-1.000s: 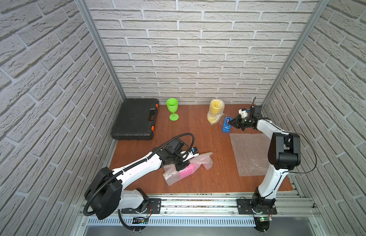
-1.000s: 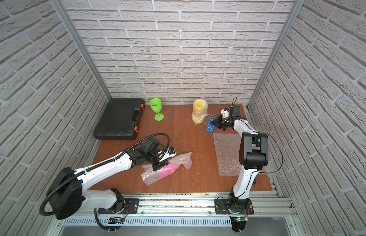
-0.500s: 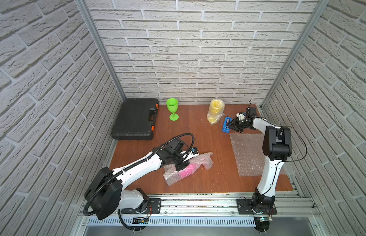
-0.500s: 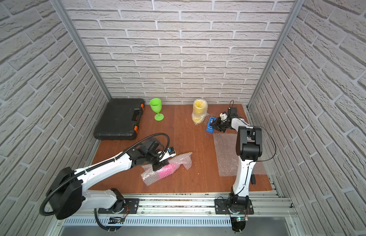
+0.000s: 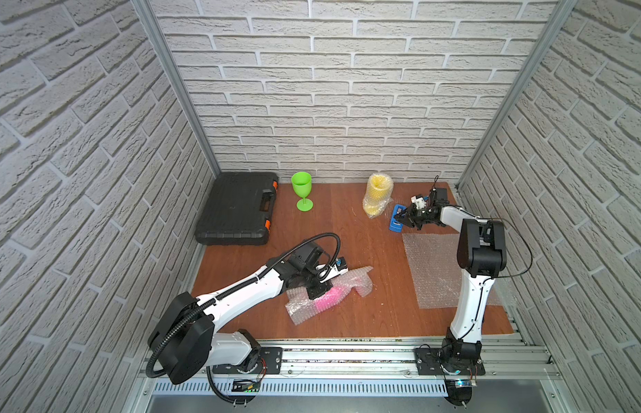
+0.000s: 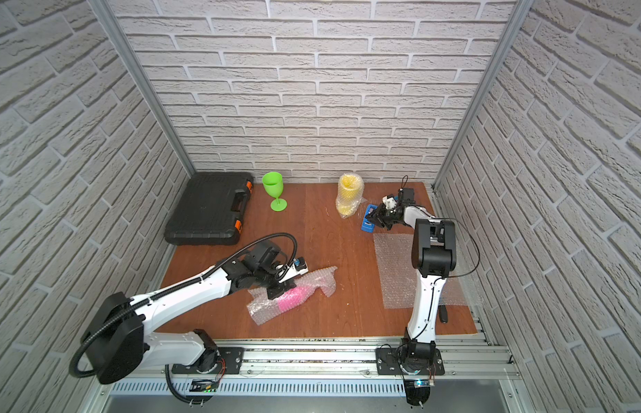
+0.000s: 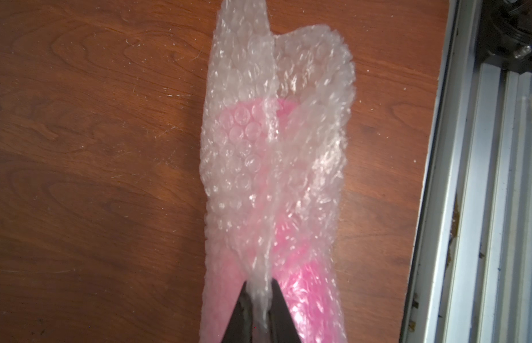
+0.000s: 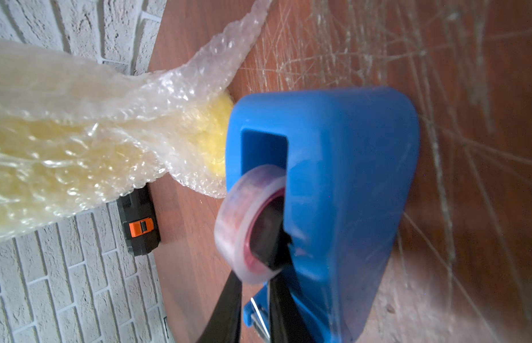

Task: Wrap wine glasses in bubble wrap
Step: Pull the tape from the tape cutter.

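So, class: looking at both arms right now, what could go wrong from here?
1. The left end effector pinches only the seam of the bubble wrap over the pink goblet; no tape shows there, so a slip could let it spring open.
2. The right end effector seems to be closing on the tape's free end at the cutter of the blue dispenser; pulling may drag the dispenser into the upright wrapped yellow goblet close beside it.

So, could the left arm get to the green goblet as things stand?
Probably not right now: the left gripper is shut on the bubble wrap around the pink goblet. The path looks free: the green goblet stands upright in the open beside the black case.
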`<state>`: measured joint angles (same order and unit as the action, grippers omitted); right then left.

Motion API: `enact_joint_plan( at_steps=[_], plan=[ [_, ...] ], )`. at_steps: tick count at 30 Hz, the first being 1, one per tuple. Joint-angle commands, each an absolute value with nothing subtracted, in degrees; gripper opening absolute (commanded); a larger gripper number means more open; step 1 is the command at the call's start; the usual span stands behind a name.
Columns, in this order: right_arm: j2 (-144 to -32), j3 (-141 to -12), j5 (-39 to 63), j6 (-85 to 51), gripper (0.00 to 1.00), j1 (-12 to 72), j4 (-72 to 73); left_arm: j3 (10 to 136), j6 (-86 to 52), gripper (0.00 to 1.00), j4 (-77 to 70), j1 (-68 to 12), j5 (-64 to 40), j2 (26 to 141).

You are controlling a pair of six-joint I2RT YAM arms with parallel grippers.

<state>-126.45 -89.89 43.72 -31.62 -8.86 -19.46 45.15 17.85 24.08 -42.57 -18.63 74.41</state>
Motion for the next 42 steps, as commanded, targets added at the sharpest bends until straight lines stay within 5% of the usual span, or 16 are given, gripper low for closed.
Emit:
enact_joint_plan(
  at_steps=[1, 4, 26, 42],
  plan=[
    [-126.1, -88.9, 41.8, -32.2, 0.1, -8.8, -19.4, 44.8, 17.7, 0.12, 26.5, -42.9, -18.1, 74.9],
    [-124.1, -88.7, 40.9, -32.1, 0.03, -8.8, -20.3, 44.9, 17.7, 0.12, 26.7, -42.9, -18.0, 75.0],
    [-94.7, -66.4, 40.3, -34.0, 0.03, -4.1, -23.2, 44.7, 17.5, 0.12, 26.6, -43.4, -17.8, 74.8],
    [-100.9, -52.5, 40.6, -34.4, 0.03, 1.4, -13.7, 44.6, 17.1, 0.12, 26.6, -44.0, -17.6, 76.0]
  ],
)
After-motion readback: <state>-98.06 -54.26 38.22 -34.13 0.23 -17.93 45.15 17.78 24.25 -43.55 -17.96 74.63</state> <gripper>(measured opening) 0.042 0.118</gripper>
